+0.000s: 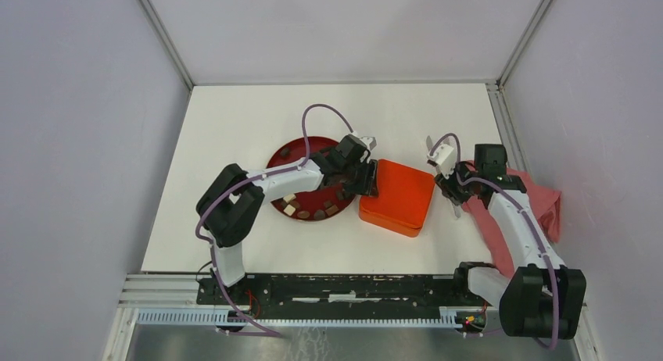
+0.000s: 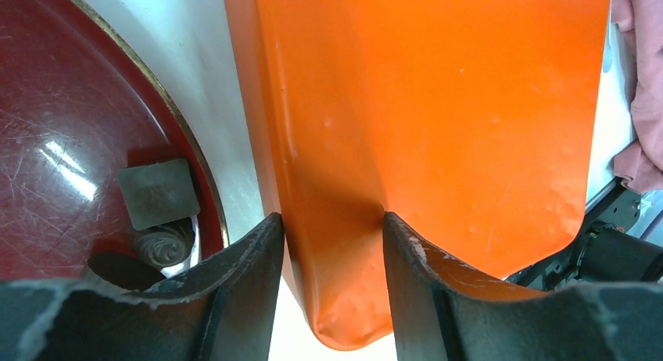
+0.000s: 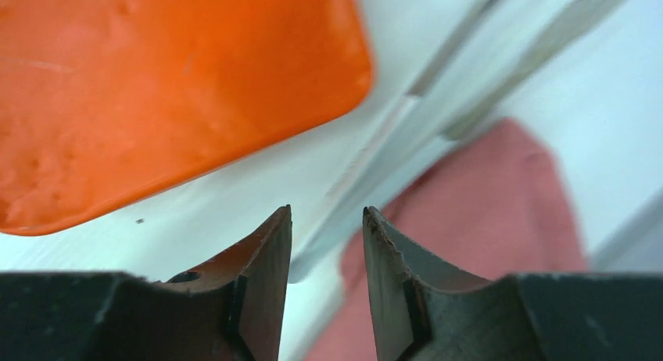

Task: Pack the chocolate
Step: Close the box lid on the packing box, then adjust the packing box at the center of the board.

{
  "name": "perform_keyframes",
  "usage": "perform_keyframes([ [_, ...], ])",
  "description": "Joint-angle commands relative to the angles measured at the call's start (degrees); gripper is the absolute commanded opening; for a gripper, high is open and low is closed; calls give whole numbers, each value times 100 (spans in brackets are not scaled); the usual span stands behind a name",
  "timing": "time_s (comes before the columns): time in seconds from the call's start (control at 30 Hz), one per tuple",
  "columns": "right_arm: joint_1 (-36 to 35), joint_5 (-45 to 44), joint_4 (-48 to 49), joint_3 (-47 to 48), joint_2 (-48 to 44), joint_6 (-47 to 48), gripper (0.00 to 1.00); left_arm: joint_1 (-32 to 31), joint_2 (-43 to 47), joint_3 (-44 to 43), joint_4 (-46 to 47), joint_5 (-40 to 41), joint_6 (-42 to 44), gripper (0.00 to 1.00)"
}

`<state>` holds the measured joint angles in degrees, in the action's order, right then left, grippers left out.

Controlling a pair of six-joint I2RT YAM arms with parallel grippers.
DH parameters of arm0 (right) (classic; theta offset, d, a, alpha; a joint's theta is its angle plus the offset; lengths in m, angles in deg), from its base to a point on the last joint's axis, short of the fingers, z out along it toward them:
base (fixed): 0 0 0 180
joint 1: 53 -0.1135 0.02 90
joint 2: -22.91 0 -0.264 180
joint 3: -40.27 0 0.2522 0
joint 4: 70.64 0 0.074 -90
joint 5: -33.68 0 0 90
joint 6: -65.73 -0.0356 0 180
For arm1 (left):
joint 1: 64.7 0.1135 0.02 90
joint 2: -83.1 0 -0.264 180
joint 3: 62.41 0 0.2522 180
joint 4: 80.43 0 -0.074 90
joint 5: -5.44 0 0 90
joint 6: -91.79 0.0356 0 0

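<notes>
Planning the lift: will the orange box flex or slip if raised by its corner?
Likely flexes: the box looks creased where the left gripper pinches it. Its glossy skin may slip; a corner hold could let it tilt.

One plate, one box, one cloth, seven-plus chocolates.

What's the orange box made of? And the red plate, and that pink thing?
The orange box looks like soft plastic or silicone: smooth, faintly dimpled, with a crease in its side. The red plate looks like glossy lacquer or plastic: it mirrors the lights and shows fine scratches. The pink thing looks like cloth: matte, with soft folds.
</notes>
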<state>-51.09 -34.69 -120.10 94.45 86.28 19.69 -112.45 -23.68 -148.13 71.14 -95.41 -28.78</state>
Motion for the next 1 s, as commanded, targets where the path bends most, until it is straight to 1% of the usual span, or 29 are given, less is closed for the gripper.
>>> perform_keyframes([
  [0.0, 134, 320, -117, 888, -121, 167, 51, -33, 419, -108, -333, 274, 201, 56],
  [0.07, 134, 873, -125, 1207, 73, 111, 60, -30, 562, -251, -490, 464, 233, 59],
  [0.1, 134, 1223, -108, 1338, 231, 61, 64, -32, 645, -327, -573, 574, 242, 63],
  [0.17, 134, 1890, -28, 1612, 606, -94, 71, -33, 844, -468, -685, 694, 238, 66],
  [0.27, 93, 2651, 180, 1986, 1410, -453, 75, -28, 1267, -487, -766, 802, 158, 69],
  [0.33, 30, 2861, 23, 2352, 1978, -468, 77, -31, 1780, -176, -612, 748, -38, 69],
  [0.37, 29, 2998, -44, 2529, 2253, -472, 77, -33, 2057, 75, -440, 657, -199, 65],
  [0.4, 28, 3056, -111, 2694, 2457, -516, 77, -44, 2335, 429, -236, 537, -419, 56],
  [0.43, 20, 3087, -156, 2822, 2673, -546, 77, -63, 2623, 791, -10, 421, -711, 44],
  [0.47, 20, 3125, -229, 2956, 2837, -546, 77, -100, 2861, 1121, 115, 398, -909, 36],
  [0.5, 20, 3141, -316, 3069, 3018, -526, 77, -164, 3083, 1503, 174, 426, -1093, 34],
  [0.57, -1, 3202, -486, 3224, 3327, -459, 77, -346, 3409, 2002, 311, 465, -1457, 33],
  [0.67, -57, 3102, -593, 3308, 3641, -317, 77, -701, 3521, 2662, 942, 456, -2067, 33],
  [0.73, -74, 3013, -552, 3291, 3751, -310, 76, -891, 3293, 2863, 1376, 434, -2318, 32],
  [0.8, -77, 3016, -601, 3274, 3828, -222, 74, -1066, 2918, 2855, 1722, 490, -2457, 30],
  [0.87, -77, 3064, -684, 3175, 3830, -125, 72, -1216, 2496, 2743, 1894, 642, -2560, 22],
  [0.97, -77, 3036, -716, 2980, 3756, 4, 69, -1289, 1864, 2613, 2101, 758, -2704, 16],
])
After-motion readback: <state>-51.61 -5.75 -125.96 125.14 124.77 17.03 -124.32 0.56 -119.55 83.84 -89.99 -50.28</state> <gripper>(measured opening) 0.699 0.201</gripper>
